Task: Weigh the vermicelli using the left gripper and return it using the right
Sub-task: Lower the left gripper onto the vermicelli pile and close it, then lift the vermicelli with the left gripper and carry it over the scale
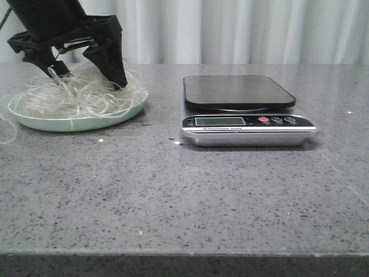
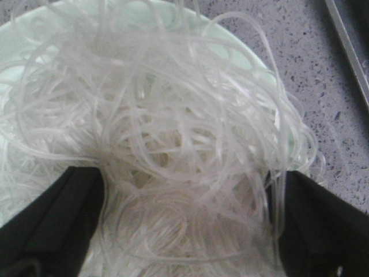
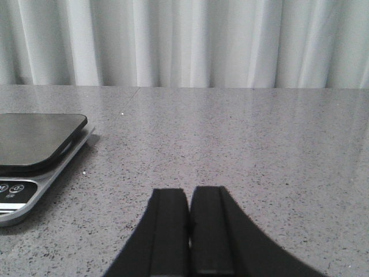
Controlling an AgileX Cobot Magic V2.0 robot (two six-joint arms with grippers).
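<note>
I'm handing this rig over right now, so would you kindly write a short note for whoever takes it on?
Left gripper: open, lowered over the pile, fingers on either side of the strands, not closed yet.
Right gripper: shut, empty, low over the bare grey stone table, to the right of the scale.
The loose tangle of thin whitish vermicelli lies on the pale green round plate, to the left of the scale.
The silver digital kitchen scale with the dark platform has nothing on it.
Done: approach only.
Left: grasp, place on the scale, weigh, then return it to the plate with the right gripper.
</note>
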